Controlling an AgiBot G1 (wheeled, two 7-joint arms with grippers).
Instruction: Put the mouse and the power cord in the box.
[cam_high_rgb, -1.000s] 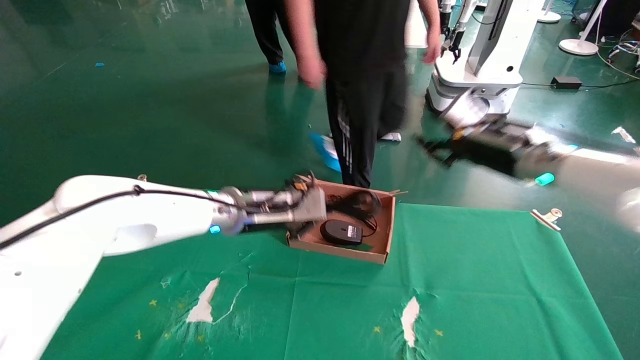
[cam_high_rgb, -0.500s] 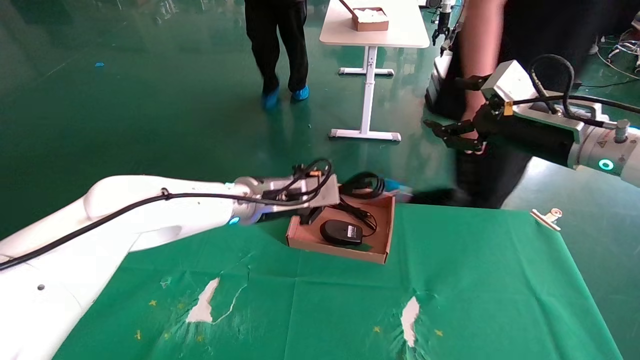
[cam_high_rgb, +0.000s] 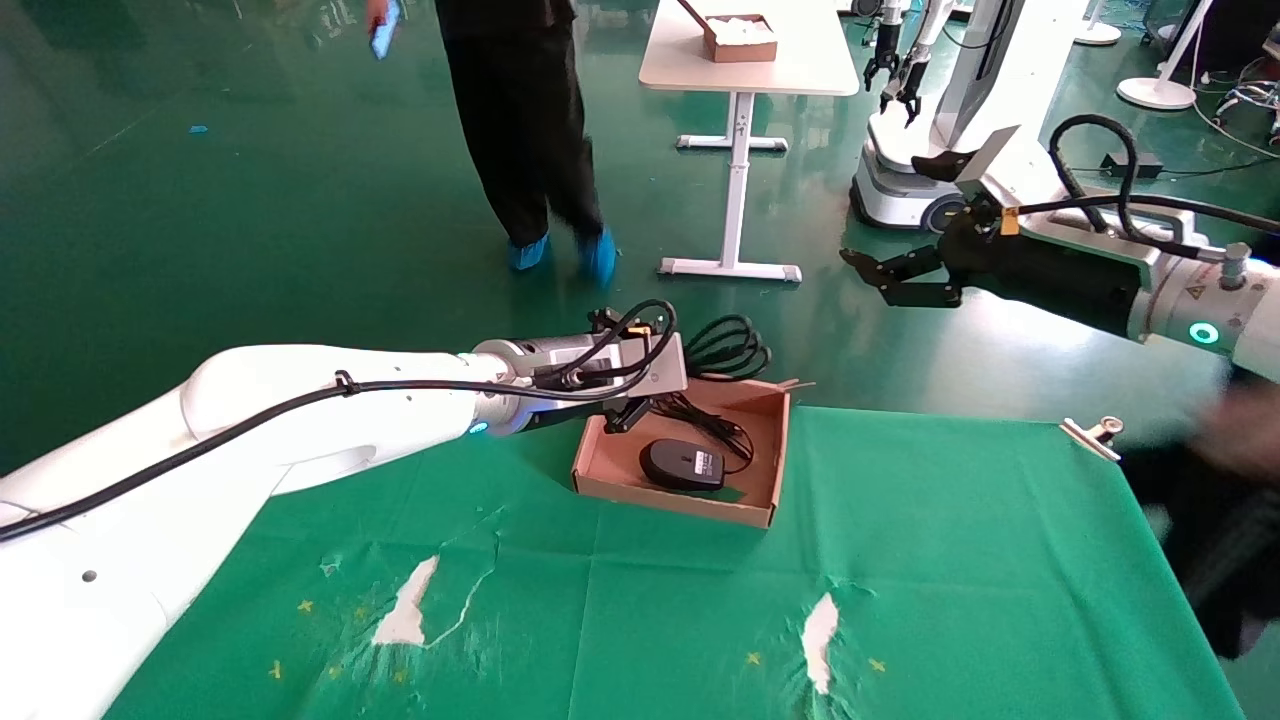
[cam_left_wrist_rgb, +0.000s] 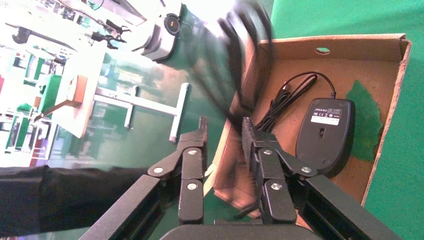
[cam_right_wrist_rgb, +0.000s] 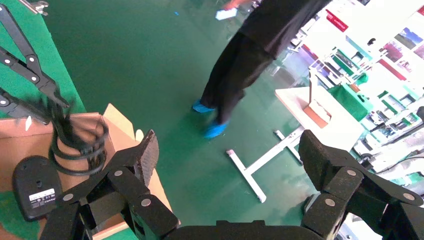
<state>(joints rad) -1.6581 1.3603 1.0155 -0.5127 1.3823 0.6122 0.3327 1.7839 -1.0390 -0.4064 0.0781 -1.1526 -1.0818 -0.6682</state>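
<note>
Left gripper (cam_high_rgb: 628, 412) is positioned at the back-left corner of the box (cam_high_rgb: 770, 470), at the far edge of the green cloth (cam_high_rgb: 900, 560). Jaws are closed down to a narrow gap, pinching strands of the power cord (cam_high_rgb: 728, 350). Exact contact between pads and cord is blurred in the left wrist view, so the grip is probably on the cord but not fully confirmed.

Cord loops are seen raised above the box's far rim, hanging partly beyond it over the floor; a few strands trail down into the box interior. In the right wrist view the bundle (cam_right_wrist_rgb: 75, 145) hangs from the left gripper's fingers (cam_right_wrist_rgb: 30, 75) over the box's back corner.

The mouse (cam_high_rgb: 683, 465) is lying flat on the box floor, label up, with its thin cable (cam_left_wrist_rgb: 292, 95) looped toward the back wall.

Right gripper (cam_high_rgb: 885, 278) is held in the air well beyond the table's far-right side, over the floor, jaws spread wide, nothing between them.

A person (cam_high_rgb: 525, 120) is standing on the floor behind the table.
</note>
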